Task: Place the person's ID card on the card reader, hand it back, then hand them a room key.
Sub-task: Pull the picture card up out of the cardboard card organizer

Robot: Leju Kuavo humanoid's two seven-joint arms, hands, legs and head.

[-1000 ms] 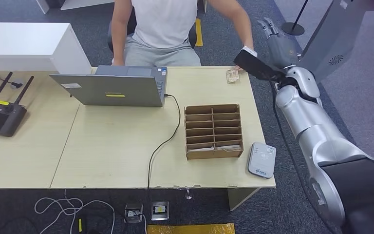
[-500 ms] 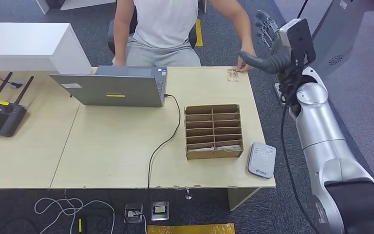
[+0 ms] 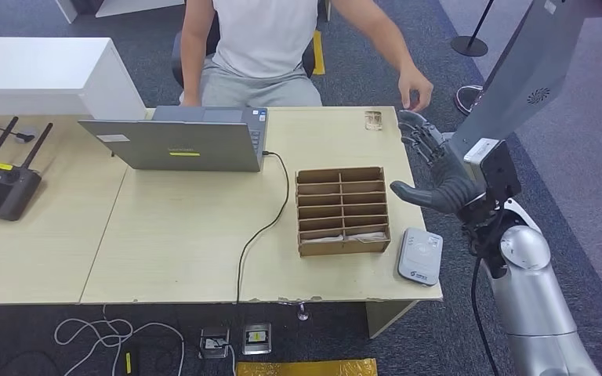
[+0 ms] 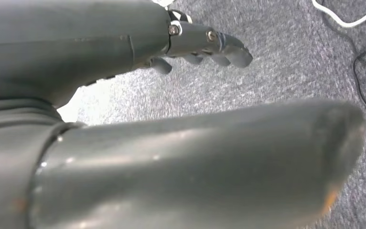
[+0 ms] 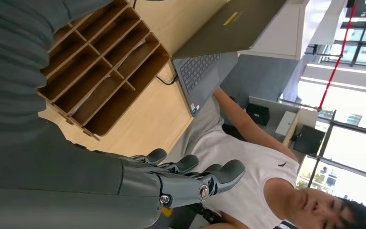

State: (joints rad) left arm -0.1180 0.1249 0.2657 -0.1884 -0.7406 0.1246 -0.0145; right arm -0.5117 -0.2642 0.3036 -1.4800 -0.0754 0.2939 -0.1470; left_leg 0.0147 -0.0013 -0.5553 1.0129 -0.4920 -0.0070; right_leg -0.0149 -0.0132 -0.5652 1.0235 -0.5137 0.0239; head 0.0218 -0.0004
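- I see the ID card [image 3: 373, 120] lying flat on the far right part of the table [image 3: 188, 243], close to its far edge, with nothing touching it.
- The person's hand [image 3: 415, 88] hangs in the air just right of and beyond the card, past the table's far right corner.
- My right hand [image 3: 433, 168] hovers off the table's right edge, nearer than the card and well apart from it; its fingers are spread, the thumb points left toward the organizer, and it grasps nothing.
- The card reader [image 3: 421, 256], a flat grey pad, sits at the near right corner of the table, nearer than my right hand.
- The brown wooden organizer [image 3: 342, 210] stands just left of the reader; pale cards lie in its nearest compartments.
- In the wrist view my left hand [image 4: 205, 45] hangs over grey carpet, fingers loosely extended and holding nothing.
- A grey laptop [image 3: 180, 139] stands open at the far middle of the table, its black cable running to the near edge.
- A black remote controller with two antennas rests at the far left.
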